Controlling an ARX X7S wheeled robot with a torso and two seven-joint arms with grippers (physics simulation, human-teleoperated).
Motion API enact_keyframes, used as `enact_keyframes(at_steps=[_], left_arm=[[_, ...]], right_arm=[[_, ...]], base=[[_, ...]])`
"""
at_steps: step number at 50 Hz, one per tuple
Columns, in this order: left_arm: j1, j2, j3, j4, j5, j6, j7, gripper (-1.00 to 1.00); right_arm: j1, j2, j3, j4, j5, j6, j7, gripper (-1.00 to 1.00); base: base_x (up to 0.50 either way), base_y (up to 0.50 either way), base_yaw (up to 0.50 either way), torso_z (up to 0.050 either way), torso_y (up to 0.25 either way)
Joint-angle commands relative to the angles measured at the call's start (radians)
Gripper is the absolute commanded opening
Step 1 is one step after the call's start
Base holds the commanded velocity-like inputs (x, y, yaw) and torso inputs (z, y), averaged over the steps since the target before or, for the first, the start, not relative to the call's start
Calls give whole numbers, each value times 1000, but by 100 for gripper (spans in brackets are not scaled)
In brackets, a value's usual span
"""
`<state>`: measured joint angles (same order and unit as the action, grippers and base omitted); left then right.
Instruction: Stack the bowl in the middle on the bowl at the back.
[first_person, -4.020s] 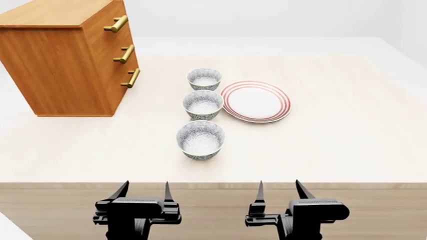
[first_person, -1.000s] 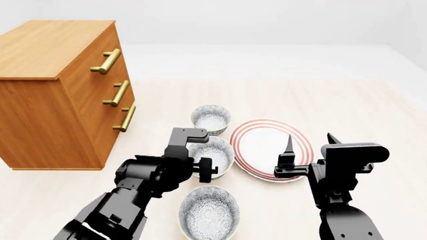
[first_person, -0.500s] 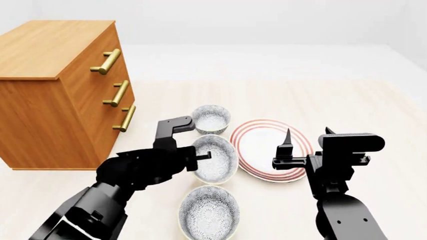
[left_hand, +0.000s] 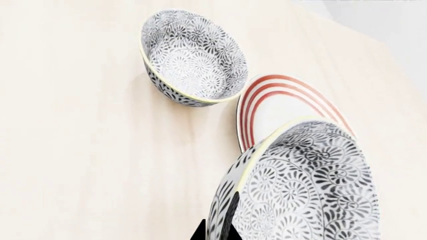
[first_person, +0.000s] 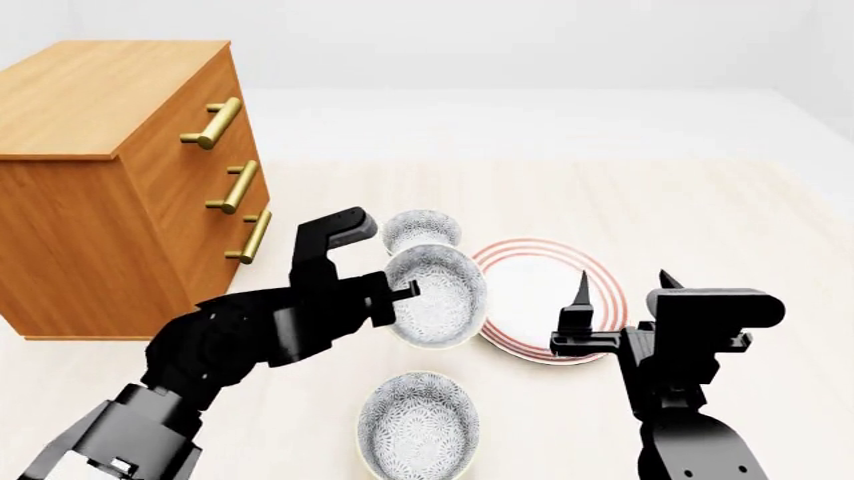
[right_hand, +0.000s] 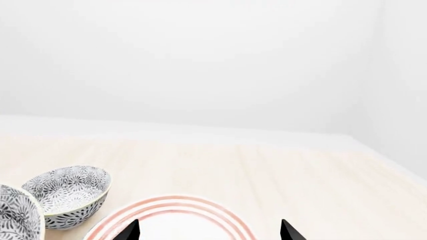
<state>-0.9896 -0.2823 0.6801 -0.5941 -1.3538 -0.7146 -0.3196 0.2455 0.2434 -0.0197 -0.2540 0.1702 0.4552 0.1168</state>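
Observation:
The middle bowl (first_person: 441, 295), speckled grey-black on white, is lifted off the table and tilted. My left gripper (first_person: 398, 295) is shut on its rim. In the left wrist view the fingertips (left_hand: 217, 232) pinch the wall of this bowl (left_hand: 307, 185). The back bowl (first_person: 422, 230) stands upright on the table just beyond it, also visible in the left wrist view (left_hand: 193, 57) and the right wrist view (right_hand: 70, 192). My right gripper (first_person: 623, 300) hovers open over the near right edge of the plate, holding nothing.
A red-ringed white plate (first_person: 547, 295) lies right of the bowls. A third speckled bowl (first_person: 418, 425) sits nearest me. A wooden dresser (first_person: 120, 180) with brass handles stands at the left. The table's far edge runs behind the back bowl.
My left gripper has raised the middle bowl off the table and tipped it, carrying it a little toward the back bowl. The right arm has barely shifted.

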Motion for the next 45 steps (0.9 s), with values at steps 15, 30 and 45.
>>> enact_keyframes(at_steps=[15, 30, 45], left_arm=[[207, -194, -132, 489, -338, -142, -359, -100], [337, -275, -195, 715, -447, -114, -460, -100], [439, -314, -187, 830, -485, -112, -516, -100]], right_arm=[[-103, 11, 18, -47, 14, -40, 18, 100], [-106, 14, 17, -31, 21, -54, 21, 100], [-108, 13, 19, -6, 33, -75, 21, 100]], base=[[0, 0, 0, 0, 1], [0, 0, 0, 0, 0], [0, 0, 0, 0, 0]])
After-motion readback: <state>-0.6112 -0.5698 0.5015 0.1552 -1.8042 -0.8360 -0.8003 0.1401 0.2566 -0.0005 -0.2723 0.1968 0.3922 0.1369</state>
